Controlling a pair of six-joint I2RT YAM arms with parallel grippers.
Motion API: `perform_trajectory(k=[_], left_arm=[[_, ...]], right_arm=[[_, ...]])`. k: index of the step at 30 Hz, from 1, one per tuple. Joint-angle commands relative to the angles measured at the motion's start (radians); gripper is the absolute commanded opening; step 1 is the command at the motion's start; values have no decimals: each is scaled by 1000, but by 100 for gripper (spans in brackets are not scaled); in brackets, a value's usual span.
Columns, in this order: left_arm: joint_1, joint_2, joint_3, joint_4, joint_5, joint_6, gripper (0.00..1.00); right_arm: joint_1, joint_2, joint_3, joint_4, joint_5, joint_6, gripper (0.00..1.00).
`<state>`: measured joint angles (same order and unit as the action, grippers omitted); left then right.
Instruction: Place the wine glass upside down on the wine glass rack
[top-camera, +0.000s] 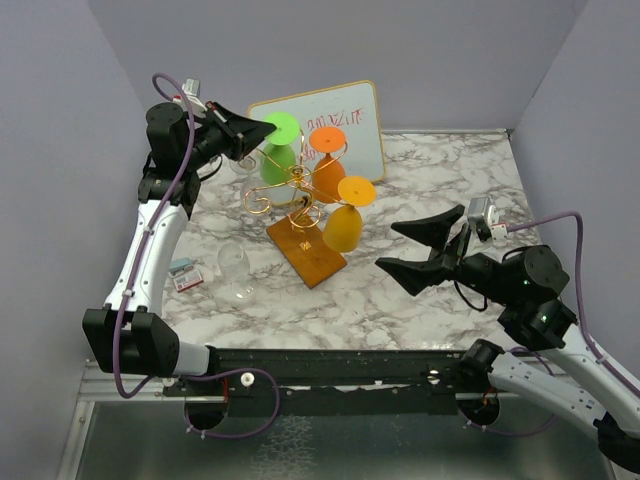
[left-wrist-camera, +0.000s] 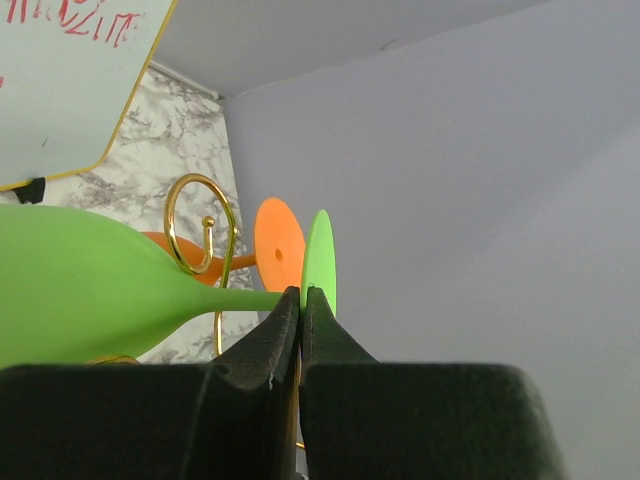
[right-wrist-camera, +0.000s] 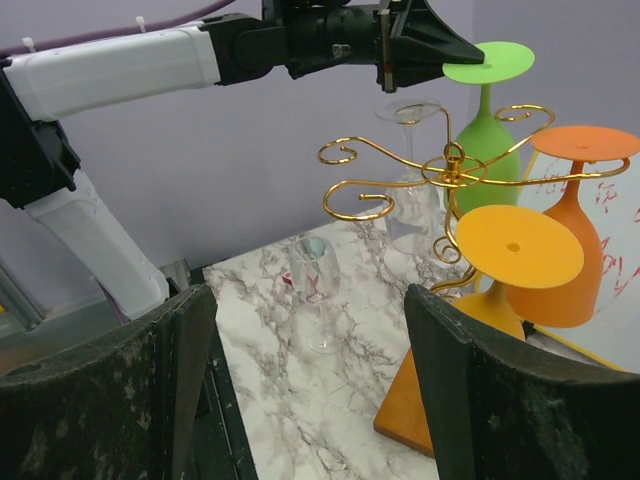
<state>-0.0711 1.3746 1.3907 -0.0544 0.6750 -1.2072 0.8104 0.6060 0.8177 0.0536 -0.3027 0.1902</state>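
One green glass (top-camera: 278, 160) held inverted at gold rack (top-camera: 310, 258), left gripper (top-camera: 270, 128) pressed together, right gripper (top-camera: 388, 247) spread

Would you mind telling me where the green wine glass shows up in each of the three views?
Top external: the green wine glass is upper centre-left, upside down, beside the whiteboard.
Left wrist: its bowl fills the left side, with the foot edge-on at centre.
Right wrist: it sits upper right, foot uppermost.
Shared landmark: the gold wine glass rack.
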Motion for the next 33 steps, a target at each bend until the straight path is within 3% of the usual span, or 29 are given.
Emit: perform_trajectory(k=[1, 17, 33], left_arm=[[0, 13, 4, 50, 46, -26, 0], [-53, 86, 62, 116, 13, -23, 0], [-52, 162, 121, 39, -101, 41, 0]], right_arm=[[6, -1, -10, 21, 18, 11, 81], [5, 18, -14, 23, 31, 11, 81], [6, 23, -14, 25, 31, 12, 81]])
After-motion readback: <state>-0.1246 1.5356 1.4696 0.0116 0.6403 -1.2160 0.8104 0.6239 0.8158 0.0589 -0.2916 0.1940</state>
